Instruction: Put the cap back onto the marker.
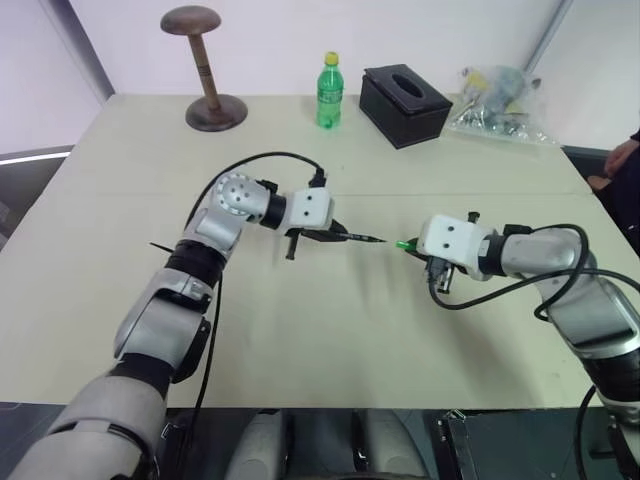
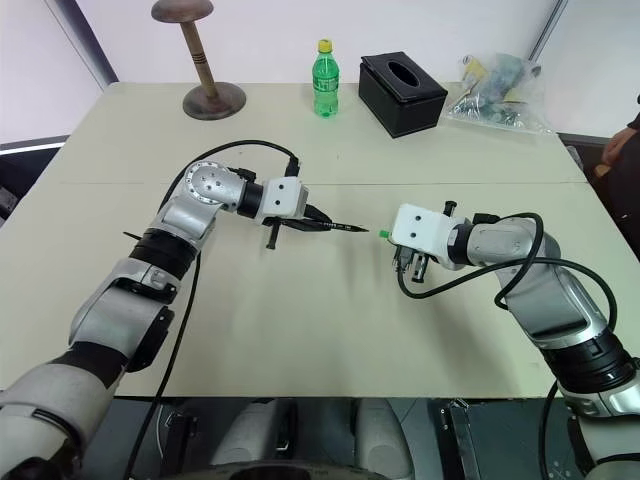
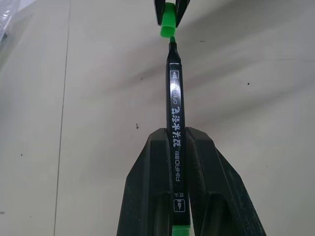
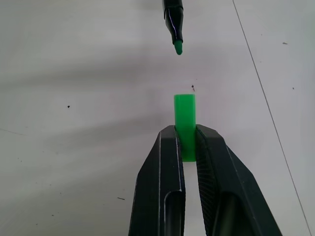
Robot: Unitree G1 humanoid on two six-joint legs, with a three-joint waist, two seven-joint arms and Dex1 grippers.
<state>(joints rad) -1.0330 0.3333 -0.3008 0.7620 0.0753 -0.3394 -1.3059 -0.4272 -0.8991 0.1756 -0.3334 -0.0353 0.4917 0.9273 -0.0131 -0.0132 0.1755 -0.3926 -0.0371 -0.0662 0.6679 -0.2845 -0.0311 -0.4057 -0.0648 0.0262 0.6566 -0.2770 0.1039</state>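
Note:
My left gripper (image 3: 174, 147) is shut on the black marker (image 3: 174, 113), which points toward my right arm above the middle of the table. The marker (image 1: 352, 237) ends in a bare green tip (image 4: 178, 47). My right gripper (image 4: 187, 142) is shut on the small bright green cap (image 4: 185, 120), whose open end faces the marker's tip. A short gap separates the cap (image 1: 403, 244) from the tip, and the two line up nearly end to end. In the left wrist view the cap (image 3: 168, 22) sits just beyond the tip.
Along the beige table's (image 1: 330, 340) far edge stand a wooden hat stand (image 1: 210, 70), a green drink bottle (image 1: 329, 92), a black tissue box (image 1: 405, 103) and a clear bag of items (image 1: 498, 102). A person's hand (image 1: 622, 160) shows at the right edge.

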